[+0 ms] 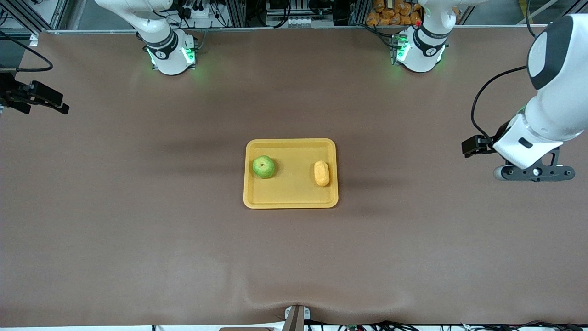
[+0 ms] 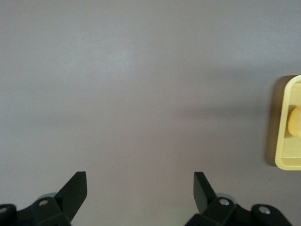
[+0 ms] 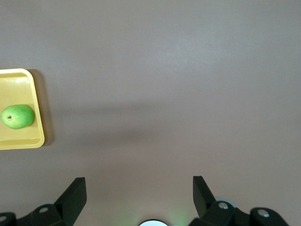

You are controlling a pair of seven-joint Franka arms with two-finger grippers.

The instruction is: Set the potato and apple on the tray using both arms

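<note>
1. Step in hand: I judge both placements done. The apple (image 1: 263, 167) and the potato (image 1: 321, 173) both lie in the tray (image 1: 291, 201), apart from each other, the apple toward the right arm's end, the potato toward the left arm's end.
2. Next move: as I read it, nothing is left to carry. What remains calls only for parking both arms clear of the tray without brushing it.
3. Left gripper (image 2: 140, 189): up over bare table at the left arm's end, well apart from the tray. Fingers spread wide, nothing between them, touching nothing. Its wrist view catches only the tray's rim and a sliver of potato off to one side.
4. Right gripper (image 3: 139, 190): over bare table at the right arm's end, well apart from the tray. Fingers spread wide, empty, no contact. Its wrist view shows the tray corner with the apple in it, off to one side.
5. Table (image 1: 138, 230): brown mat, carries the tray at its middle, roughly midway between my two grippers.
</note>
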